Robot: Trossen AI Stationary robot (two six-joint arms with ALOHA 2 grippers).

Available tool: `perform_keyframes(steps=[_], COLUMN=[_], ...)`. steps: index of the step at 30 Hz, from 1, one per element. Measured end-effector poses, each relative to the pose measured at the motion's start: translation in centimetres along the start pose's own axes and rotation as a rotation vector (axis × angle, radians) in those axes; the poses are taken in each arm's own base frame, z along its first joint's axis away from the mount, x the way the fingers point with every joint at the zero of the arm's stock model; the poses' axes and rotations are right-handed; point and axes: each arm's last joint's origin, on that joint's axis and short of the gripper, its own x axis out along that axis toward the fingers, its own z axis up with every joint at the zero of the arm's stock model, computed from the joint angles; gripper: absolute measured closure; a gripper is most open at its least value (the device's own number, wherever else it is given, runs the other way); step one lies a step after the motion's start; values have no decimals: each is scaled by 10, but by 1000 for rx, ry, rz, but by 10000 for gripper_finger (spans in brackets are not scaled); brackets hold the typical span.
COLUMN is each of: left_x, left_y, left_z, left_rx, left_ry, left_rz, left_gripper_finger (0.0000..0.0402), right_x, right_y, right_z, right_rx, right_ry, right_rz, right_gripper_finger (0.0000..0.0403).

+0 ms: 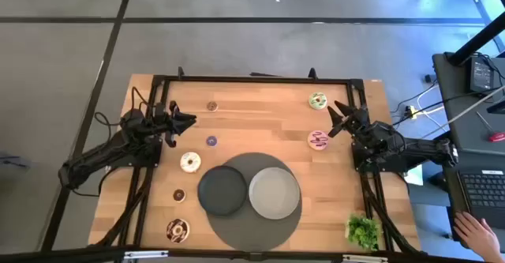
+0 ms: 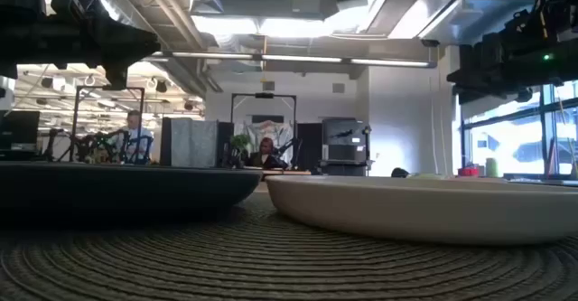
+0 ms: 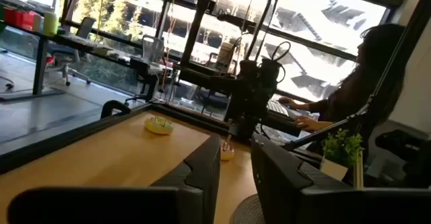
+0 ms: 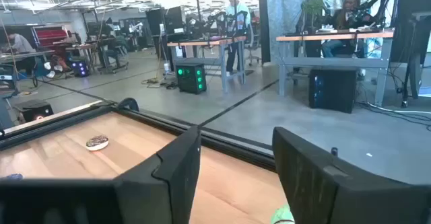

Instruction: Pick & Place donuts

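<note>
The task looks not started yet: in the high view both plates, the dark plate [image 1: 222, 190] and the grey plate [image 1: 274, 193], lie on the round mat [image 1: 252, 230] near the front middle of the table [image 1: 260, 105], and no donut is on them. 7 donuts are spread on the bare wood: a green donut [image 1: 317, 100] near the far right corner, a pink donut [image 1: 318, 140] by the right edge, a small brown donut [image 1: 211, 106] toward the far edge, a small purple donut [image 1: 211, 141], a white donut [image 1: 190, 163], a small dark donut [image 1: 179, 195], and a chocolate donut [image 1: 177, 231] near the front left corner. The left tool [image 1: 183, 120] hangs near the left edge with its fingers apart and holds nothing. The right tool [image 1: 338, 119] is near the right edge, between the green and the pink donut, also part open and empty. So I judge that all 7 donuts are left to move.
</note>
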Motion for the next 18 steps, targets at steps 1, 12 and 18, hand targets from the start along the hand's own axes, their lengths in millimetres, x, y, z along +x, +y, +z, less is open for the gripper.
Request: perform_keyframes(steps=[1, 12, 18], left_x=[0, 0, 0], left_y=[0, 0, 0], left_z=[0, 0, 0], left_rx=[0, 0, 0], left_ry=[0, 0, 0], left_rz=[0, 0, 0], left_gripper_finger=[319, 320, 322], right_x=[0, 0, 0], right_y=[0, 0, 0], right_z=[0, 0, 0], right_rx=[0, 0, 0], right_ry=[0, 0, 0], right_rz=[0, 0, 0], right_gripper_finger=[217, 217, 217])
